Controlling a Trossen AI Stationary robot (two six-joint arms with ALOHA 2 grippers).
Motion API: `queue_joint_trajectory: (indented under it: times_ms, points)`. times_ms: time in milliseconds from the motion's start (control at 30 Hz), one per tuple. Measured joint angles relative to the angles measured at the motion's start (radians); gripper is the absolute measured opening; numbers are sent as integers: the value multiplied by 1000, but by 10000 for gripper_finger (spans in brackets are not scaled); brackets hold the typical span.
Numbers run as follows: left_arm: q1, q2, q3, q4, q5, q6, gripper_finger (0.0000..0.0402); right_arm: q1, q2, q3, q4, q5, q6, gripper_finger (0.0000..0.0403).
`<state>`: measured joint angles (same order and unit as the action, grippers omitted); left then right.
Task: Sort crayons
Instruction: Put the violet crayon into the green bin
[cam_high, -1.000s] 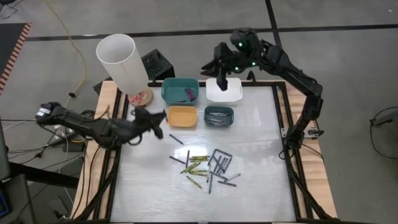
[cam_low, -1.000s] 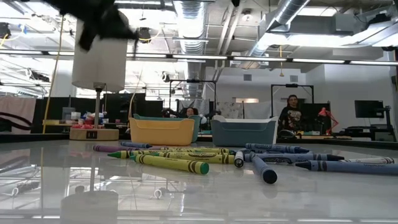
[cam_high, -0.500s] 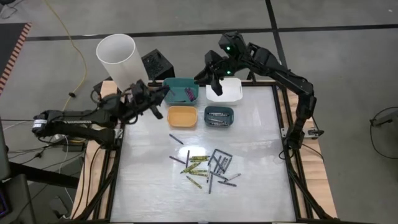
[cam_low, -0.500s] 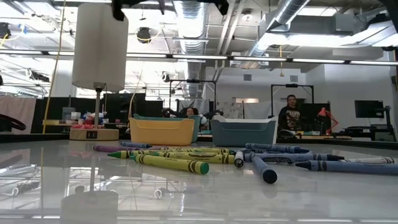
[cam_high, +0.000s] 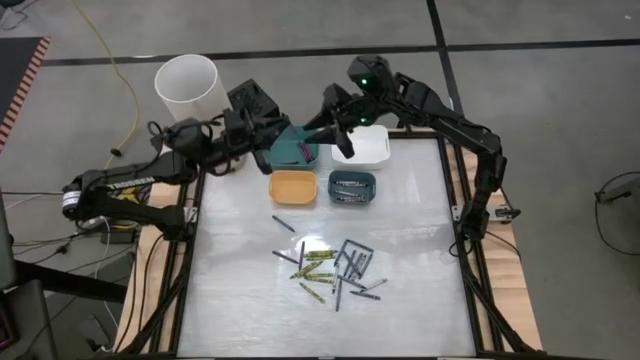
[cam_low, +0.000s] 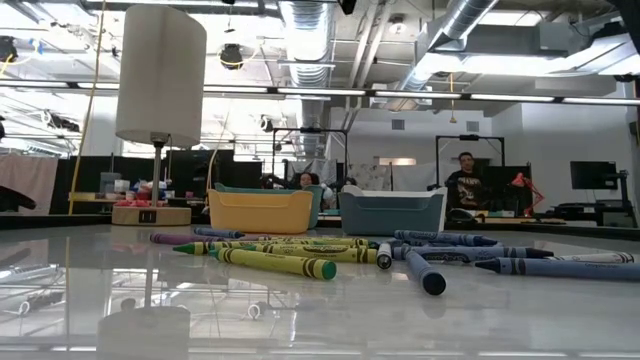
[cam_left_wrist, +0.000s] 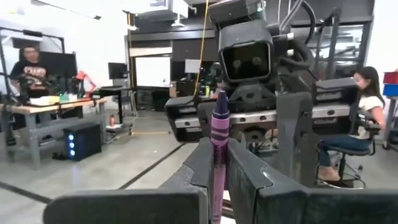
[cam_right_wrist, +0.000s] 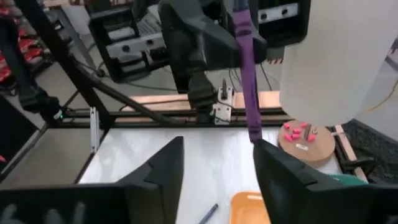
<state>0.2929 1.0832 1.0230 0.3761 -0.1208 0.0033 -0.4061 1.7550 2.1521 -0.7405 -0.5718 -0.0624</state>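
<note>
Your left gripper (cam_left_wrist: 214, 171) is pinching a purple crayon (cam_left_wrist: 217, 149) above the teal bin (cam_high: 290, 145). Your right gripper (cam_right_wrist: 214, 165) is facing it, fingers spread wide, seemingly touching nothing.

The brand name "TROSSEN" can be read on the left arm. The crayons (cam_low: 280, 263) carry dark printing on their paper wrappers, but the marks are too small and blurred to make out.

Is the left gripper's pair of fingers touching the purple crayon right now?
Touching. The left wrist view shows the purple crayon clamped upright between the left gripper fingers, no gap on either side.
</note>
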Motion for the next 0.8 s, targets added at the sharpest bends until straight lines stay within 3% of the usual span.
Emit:
queue_joint_trajectory:
  times_ms: [167,333,800]
  points:
    - [4,6,2,18,29,-3,13,-2,2,0,60,25,10,216]
    - [3,18,2,65,71,-3,13,-1,2,0,104,26,4,214]
    - [3,17,2,60,63,-3,13,41,53,0,148,20,1,211]
